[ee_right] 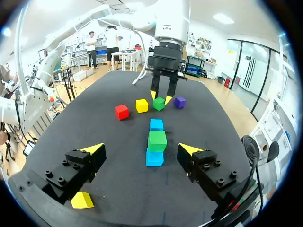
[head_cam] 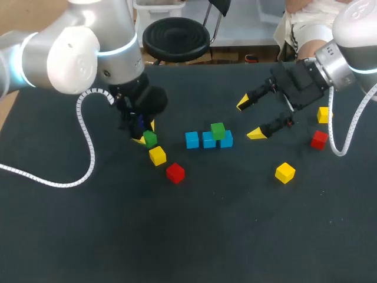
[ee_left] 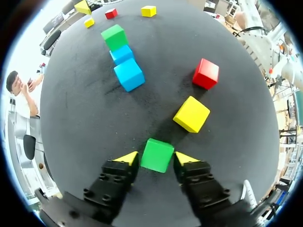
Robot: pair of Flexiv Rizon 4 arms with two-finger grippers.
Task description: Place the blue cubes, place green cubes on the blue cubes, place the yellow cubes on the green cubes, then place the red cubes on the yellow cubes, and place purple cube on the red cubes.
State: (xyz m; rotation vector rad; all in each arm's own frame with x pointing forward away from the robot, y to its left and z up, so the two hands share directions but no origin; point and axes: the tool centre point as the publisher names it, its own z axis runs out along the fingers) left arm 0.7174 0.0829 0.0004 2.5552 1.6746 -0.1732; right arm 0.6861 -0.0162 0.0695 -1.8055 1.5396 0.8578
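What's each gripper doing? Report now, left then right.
Left gripper: straddles the loose green cube; whether it grips cannot be told.
Right gripper: open, holding nothing.

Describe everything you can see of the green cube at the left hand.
The green cube is small, plain, matt and solid-looking, with sharp edges. It rests flat on the black table, inside the left hand, near a yellow cube but apart from it. Whether the hand grips it cannot be told.
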